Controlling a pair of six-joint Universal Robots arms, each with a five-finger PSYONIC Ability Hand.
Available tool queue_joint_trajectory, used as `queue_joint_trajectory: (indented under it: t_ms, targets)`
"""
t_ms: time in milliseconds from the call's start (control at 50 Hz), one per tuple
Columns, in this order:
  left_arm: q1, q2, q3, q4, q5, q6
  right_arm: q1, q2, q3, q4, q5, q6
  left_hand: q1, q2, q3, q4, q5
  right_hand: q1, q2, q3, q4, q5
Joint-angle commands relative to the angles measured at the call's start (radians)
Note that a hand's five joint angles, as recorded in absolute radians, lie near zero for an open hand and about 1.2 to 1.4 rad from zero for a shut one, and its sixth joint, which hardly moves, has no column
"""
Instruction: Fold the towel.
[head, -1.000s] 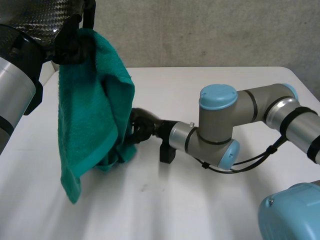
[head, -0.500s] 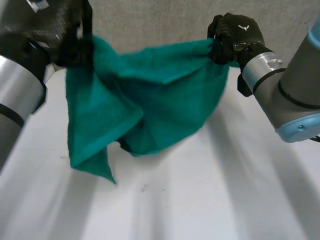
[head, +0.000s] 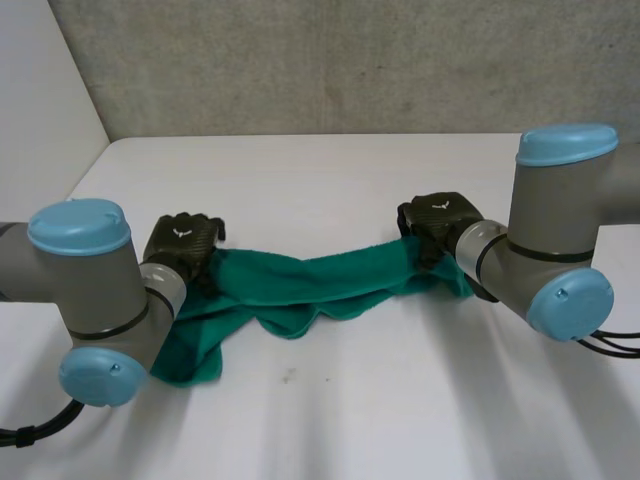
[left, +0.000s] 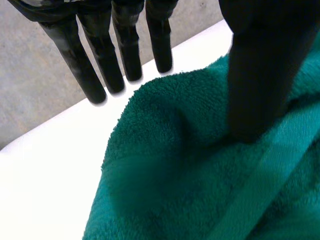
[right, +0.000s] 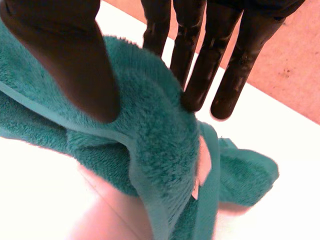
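The green towel (head: 310, 285), held up in the air between both hands half a second ago, now lies as a bunched, sagging band on the white table (head: 330, 170). The left hand (head: 182, 245) is at one end and the right hand (head: 435, 225) at the other, so it seems laid down but not yet spread flat for folding. The wrist views show what the head view hides: each hand's straight fingers (left: 106, 65) and thumb pinch a ridge of towel, and a pale label (right: 202, 160) sits near the right hand.

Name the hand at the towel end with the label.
Right hand: a pale label sits in the towel hem beside it; the end at the left hand is plain.
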Motion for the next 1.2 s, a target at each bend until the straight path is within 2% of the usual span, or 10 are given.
queue_joint_trajectory:
  t_ms: [20, 240, 360, 500, 600, 620, 640, 780, 940, 1200]
  targets:
    - [-0.01, 0.138, -0.012, -0.032, -0.002, -0.007, -0.006, -0.019, 0.019, -0.061, 0.005, 0.098, -0.166, -0.214, -0.219, -0.21, -0.207, -0.373, -0.498, -0.513, -0.515, -0.531]
    - [-0.061, 0.26, -0.127, -0.053, -0.064, -0.043, -0.079, -0.14, 0.146, -0.064, 0.087, 0.123, -0.193, -0.241, -0.245, -0.237, -0.234, -0.491, -0.616, -0.631, -0.633, -0.648]
    - [-0.067, 0.262, -0.193, -0.067, -0.163, -0.125, -0.091, -0.131, 0.221, -0.055, 0.084, 0.131, -0.181, -0.229, -0.234, -0.225, -0.222, -0.52, -0.645, -0.66, -0.662, -0.678]
    - [-0.065, 0.261, -0.233, -0.134, -0.182, -0.275, -0.093, -0.028, 0.209, -0.069, 0.07, 0.151, -0.108, -0.156, -0.16, -0.152, -0.149, -0.468, -0.593, -0.607, -0.609, -0.625]
    - [-0.055, 0.257, -0.232, -0.176, -0.168, -0.362, -0.092, 0.03, 0.163, -0.09, 0.059, 0.2, 0.019, -0.03, -0.034, -0.026, -0.022, -0.125, -0.25, -0.265, -0.267, -0.282]
    - [-0.055, 0.257, -0.23, -0.177, -0.167, -0.372, -0.093, 0.042, 0.152, -0.107, 0.058, 0.223, 0.027, -0.021, -0.025, -0.017, -0.013, 0.172, 0.047, 0.033, 0.031, 0.015]
    - [-0.053, 0.257, -0.228, -0.18, -0.166, -0.383, -0.093, 0.048, 0.148, -0.131, 0.05, 0.243, 0.03, -0.018, -0.022, -0.014, -0.01, 0.61, 0.485, 0.471, 0.469, 0.453]
    - [-0.026, 0.185, -0.183, -0.177, -0.144, -0.414, -0.115, 0.01, 0.164, -0.19, 0.022, 0.251, 0.051, 0.003, -0.002, 0.007, 0.01, 0.615, 0.49, 0.475, 0.473, 0.457]
    - [-0.019, 0.058, -0.071, -0.177, -0.137, -0.403, -0.174, -0.186, 0.227, -0.196, 0.016, 0.226, 0.051, 0.003, -0.002, 0.007, 0.01, 0.615, 0.49, 0.475, 0.473, 0.457]
    - [-0.015, -0.072, 0.078, -0.167, -0.137, -0.328, -0.214, -0.349, 0.298, -0.187, 0.019, 0.068, 0.151, 0.103, 0.098, 0.107, 0.11, 0.615, 0.49, 0.475, 0.473, 0.457]
